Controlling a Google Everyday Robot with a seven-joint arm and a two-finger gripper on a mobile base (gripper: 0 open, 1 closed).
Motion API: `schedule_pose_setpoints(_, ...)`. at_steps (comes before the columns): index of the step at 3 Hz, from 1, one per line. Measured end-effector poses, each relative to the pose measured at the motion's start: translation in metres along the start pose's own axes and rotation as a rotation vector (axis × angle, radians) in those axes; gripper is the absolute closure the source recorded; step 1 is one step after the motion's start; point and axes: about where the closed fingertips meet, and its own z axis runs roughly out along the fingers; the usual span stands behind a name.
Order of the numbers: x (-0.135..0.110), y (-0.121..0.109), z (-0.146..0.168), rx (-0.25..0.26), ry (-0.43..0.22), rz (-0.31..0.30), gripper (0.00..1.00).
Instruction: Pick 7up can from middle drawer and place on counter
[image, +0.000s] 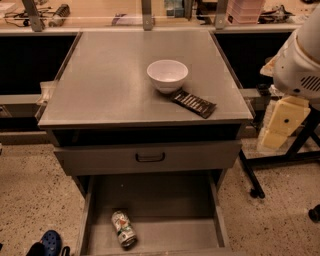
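The 7up can (123, 228) lies on its side on the floor of the open middle drawer (170, 200), at the front left, one silver end towards me. The counter (105, 85) is the grey top of the cabinet above it. My gripper (272, 137) is the cream part hanging off the white arm (300, 65), to the right of the cabinet at about counter height. It is well away from the can and holds nothing that I can see.
A white bowl (167, 75) and a dark flat packet (193, 103) sit on the right half of the counter. A closed drawer front with a black handle (150, 157) is above the open drawer. A black stand leg (250, 175) is at the right, a blue shoe (50, 242) at the lower left.
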Motion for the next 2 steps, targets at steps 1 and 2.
schedule_pose_setpoints(1, -0.015, 0.036, 0.055, -0.014, -0.050, -0.101, 0.00)
schedule_pose_setpoints(2, -0.005, 0.064, 0.107, 0.006, -0.039, -0.164, 0.00)
